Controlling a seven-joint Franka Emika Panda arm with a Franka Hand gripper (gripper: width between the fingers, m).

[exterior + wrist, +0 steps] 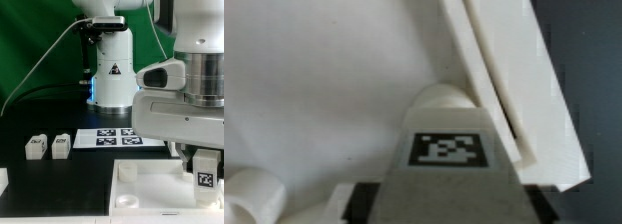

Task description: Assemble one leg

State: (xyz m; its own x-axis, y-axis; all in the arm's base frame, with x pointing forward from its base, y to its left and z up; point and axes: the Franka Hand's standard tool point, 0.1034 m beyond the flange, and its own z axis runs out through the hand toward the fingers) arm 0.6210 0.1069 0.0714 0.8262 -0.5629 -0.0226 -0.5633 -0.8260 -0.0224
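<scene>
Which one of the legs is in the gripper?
The leg at the exterior view's right, held in the gripper over the white panel. The two legs by the marker board sit free on the table.

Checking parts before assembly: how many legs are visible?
3. Two legs stand at the exterior view's left; one leg sits between the fingers over the panel. Others may be hidden.
</scene>
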